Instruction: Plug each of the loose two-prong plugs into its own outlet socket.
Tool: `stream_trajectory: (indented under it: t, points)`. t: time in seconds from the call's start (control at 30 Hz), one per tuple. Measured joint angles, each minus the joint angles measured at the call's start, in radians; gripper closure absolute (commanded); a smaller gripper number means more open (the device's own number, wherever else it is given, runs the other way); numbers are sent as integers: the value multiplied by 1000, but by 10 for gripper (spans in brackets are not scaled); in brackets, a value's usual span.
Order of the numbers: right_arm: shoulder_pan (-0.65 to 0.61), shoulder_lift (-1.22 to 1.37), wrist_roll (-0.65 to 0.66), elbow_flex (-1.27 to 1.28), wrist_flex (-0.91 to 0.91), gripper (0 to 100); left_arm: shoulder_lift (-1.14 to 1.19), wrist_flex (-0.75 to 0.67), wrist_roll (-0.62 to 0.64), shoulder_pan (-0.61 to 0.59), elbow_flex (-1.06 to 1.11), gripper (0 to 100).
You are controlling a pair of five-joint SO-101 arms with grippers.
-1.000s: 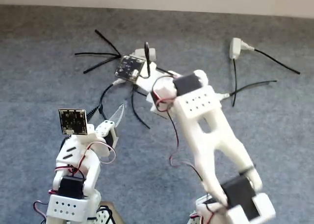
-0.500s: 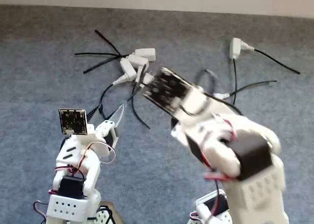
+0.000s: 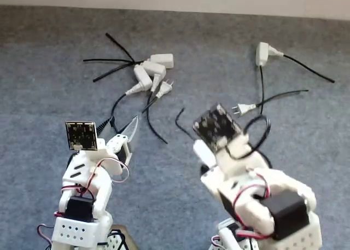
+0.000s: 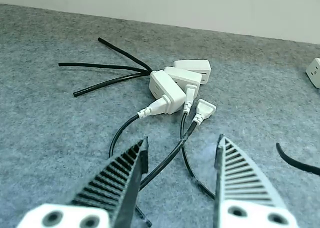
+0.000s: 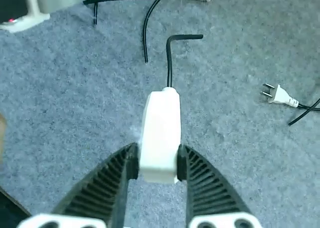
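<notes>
My right fingers (image 5: 119, 180) press in on both flanks of a white outlet socket (image 5: 160, 123), so my right gripper (image 5: 156, 149) is closed narrow around that block. I hold it out over the grey carpet (image 5: 60, 103), and its black cord (image 5: 170, 58) runs off the far end and bends sharply. On the carpet to one side lies a loose two-prong plug (image 5: 278, 95), prongs bare, well apart from the socket I hold. My left fingers (image 4: 125, 178) stand wide apart with nothing between them, and they touch nothing. My left gripper (image 4: 182, 139) hovers over a black cable (image 4: 167, 160) that crosses the carpet under the gap. Beyond the tips sits a cluster of three white sockets (image 4: 167, 88), touching one another, with black cords (image 4: 105, 68) fanning out behind them. A white plug (image 4: 155, 107) meets the face of the nearest socket and a second plug (image 4: 190, 92) meets the middle one; I cannot tell whether their prongs are fully home. A third plug (image 4: 204, 108) lies loose just beside them, apart from every socket face. Across the carpet in the high view, a lone socket (image 3: 263, 53) rests with its cord trailing away, well apart from the cluster.
</notes>
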Motion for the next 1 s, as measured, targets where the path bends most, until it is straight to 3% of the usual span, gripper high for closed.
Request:
stream_trajectory:
  t: [0.13, 0.3, 0.5, 0.77, 1.0]
  points:
    - [0, -184, 0, 199, -60, 940, 0, 0, 0, 0, 0, 769]
    - [54, -247, 54, 276, -120, 940, 0, 0, 0, 0, 0, 769]
    - [175, -110, 80, 427, -249, 940, 0, 0, 0, 0, 0, 769]
    - [189, 37, 110, 677, -512, 933, 0, 0, 0, 0, 0, 769]
    - [190, 98, 110, 862, -698, 746, 0, 0, 0, 0, 0, 769]
